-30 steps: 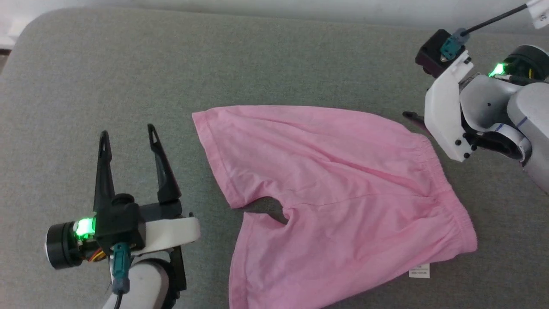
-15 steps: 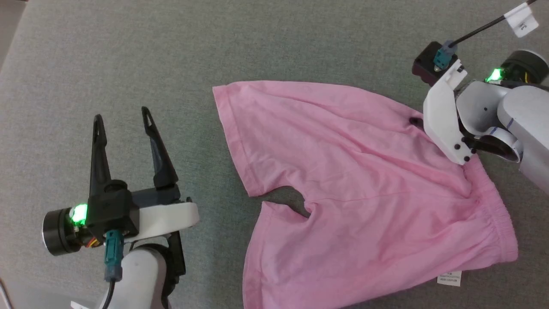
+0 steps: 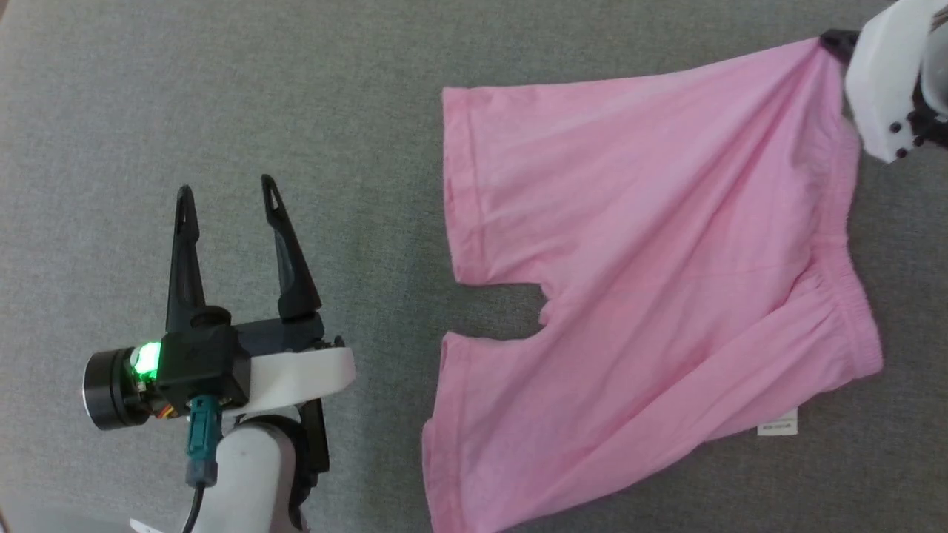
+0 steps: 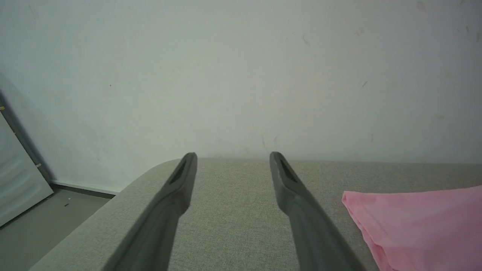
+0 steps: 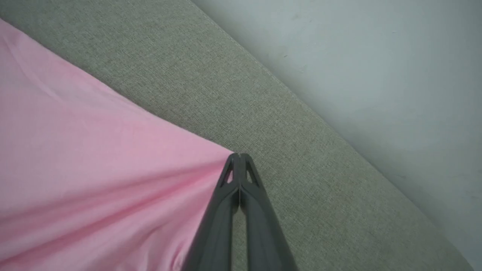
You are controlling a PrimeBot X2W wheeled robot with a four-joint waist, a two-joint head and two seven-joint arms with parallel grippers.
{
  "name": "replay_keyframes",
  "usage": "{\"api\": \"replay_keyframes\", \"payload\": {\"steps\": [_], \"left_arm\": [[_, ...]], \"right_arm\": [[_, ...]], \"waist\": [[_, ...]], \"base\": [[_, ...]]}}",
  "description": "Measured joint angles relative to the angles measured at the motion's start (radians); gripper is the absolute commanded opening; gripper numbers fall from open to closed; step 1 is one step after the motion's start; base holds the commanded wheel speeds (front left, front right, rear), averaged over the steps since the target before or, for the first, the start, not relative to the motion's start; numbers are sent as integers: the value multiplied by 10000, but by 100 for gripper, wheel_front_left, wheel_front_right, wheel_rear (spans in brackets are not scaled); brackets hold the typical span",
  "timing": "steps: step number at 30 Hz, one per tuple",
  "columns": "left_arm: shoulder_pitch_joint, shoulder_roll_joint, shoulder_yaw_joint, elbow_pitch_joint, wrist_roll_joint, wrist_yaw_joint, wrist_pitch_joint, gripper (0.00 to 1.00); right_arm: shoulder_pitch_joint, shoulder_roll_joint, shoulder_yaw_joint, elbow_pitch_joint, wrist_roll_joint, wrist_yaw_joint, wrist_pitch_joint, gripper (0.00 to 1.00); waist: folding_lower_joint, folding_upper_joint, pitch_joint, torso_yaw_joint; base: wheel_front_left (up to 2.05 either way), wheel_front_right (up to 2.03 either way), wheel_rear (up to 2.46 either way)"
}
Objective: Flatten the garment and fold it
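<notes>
Under everything in the head view, a grey-green woven upholstered surface, rounded at its far corner in the left wrist view. Behind it, in the upper part of both wrist views, a plain pale wall. At the lower left of the left wrist view, a strip of grey floor and a pale panel.

On the surface, in the right half of the head view, a pair of light pink soft cotton shorts. Spread mostly flat, two hemmed legs toward the centre of the frame, gathered elastic waistband along the right side. Upper right corner of the waistband drawn to a point toward the top right of the frame, long creases fanning from it across the cloth. That corner partly hidden by the white housing of the right arm.

At the lower left of the head view, well apart from the shorts, the left gripper: two long dark fingers spread wide, nothing between them, bare surface below. On its wrist, a small green light.

At the bottom centre of the right wrist view, the right gripper: fingers pressed together, pinching the pink edge of the shorts at the tips.

Smallest, a white rectangular label, sticking out at the lower edge of the shorts near the waistband, lower right of the head view.
</notes>
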Motion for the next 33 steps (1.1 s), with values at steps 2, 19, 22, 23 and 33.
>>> {"api": "replay_keyframes", "payload": {"steps": [2,19,22,23,33], "left_arm": [[-1,-40,-2,-10,2,-21,0,100],[-178,-115,132,431,165,-372,0,100],[101,151,267,499,203,-451,0,100],[242,224,305,497,236,-454,0,100],[1266,717,750,261,280,-439,0,100]], "right_arm": [[-57,2,-25,420,-35,2,-86,0],[913,497,-635,3275,280,-40,-2405,100],[1109,520,-600,2987,0,-12,-3898,100],[1161,487,-608,2865,-107,-12,-4374,100],[1817,-773,-510,405,-1112,-12,-5687,100]], "waist": [[0,0,103,40],[-1,0,220,147],[-1,0,-141,30],[-2,0,-281,-29],[-3,0,-1528,-1094]], "base": [[0,0,0],[0,0,0],[0,0,0],[0,0,0],[0,0,0]]}}
